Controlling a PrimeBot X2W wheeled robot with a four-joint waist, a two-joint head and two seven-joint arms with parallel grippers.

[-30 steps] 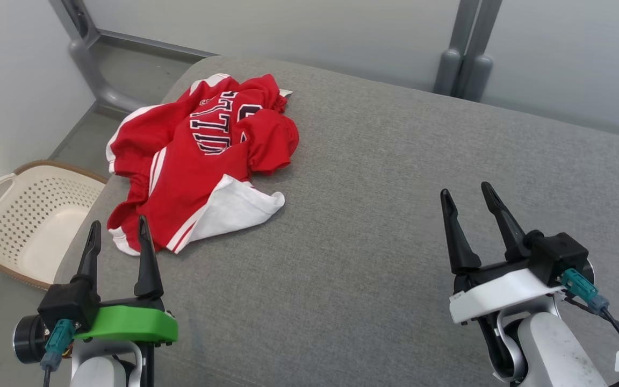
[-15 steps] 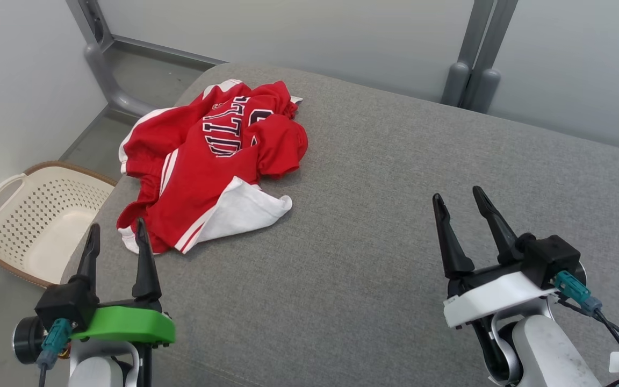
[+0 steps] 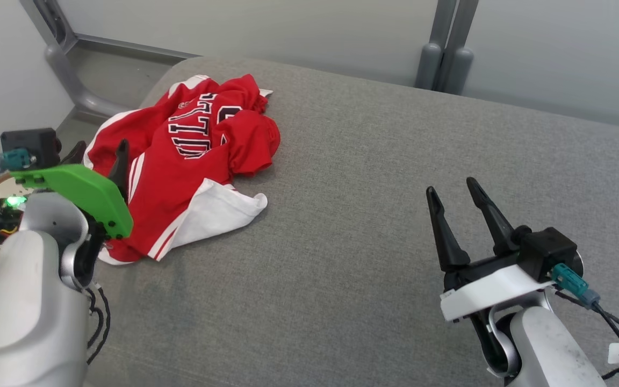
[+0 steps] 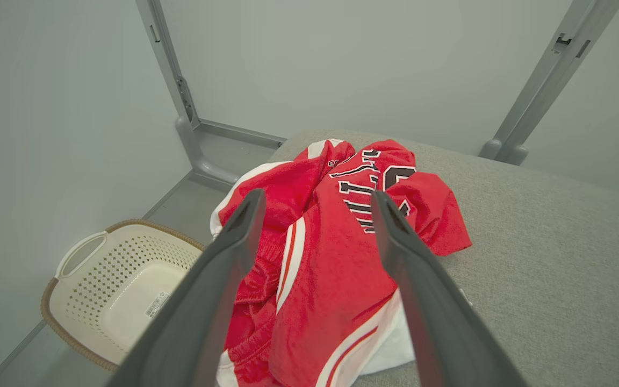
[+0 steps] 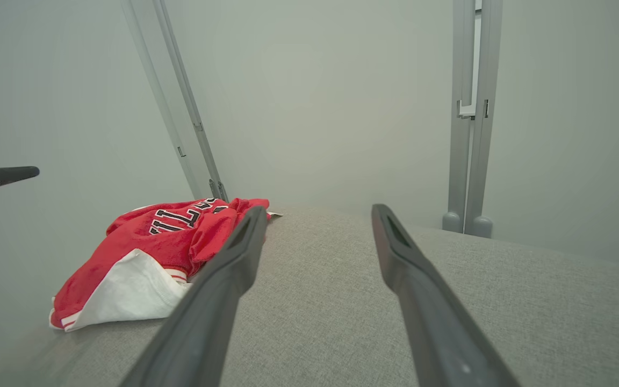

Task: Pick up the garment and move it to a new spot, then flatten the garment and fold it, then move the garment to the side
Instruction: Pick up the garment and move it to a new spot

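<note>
Since the crumpled red garment (image 3: 180, 161) lies at the left edge of the grey cushion (image 3: 368, 188), near the basket (image 4: 73, 252), we risk our wide-open left gripper (image 4: 317, 196) nudging it overboard, our right gripper (image 3: 451, 185) spread, empty, well apart.

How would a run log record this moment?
crumpled red-and-white jersey garment: lying on grey fabric cushion | left gripper: open, aimed at it | right gripper: open, apart

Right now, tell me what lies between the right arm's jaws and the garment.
Bare grey cushion runs from the right gripper, jaws apart, to the red garment; nothing lies on that stretch. The head view shows it.
</note>
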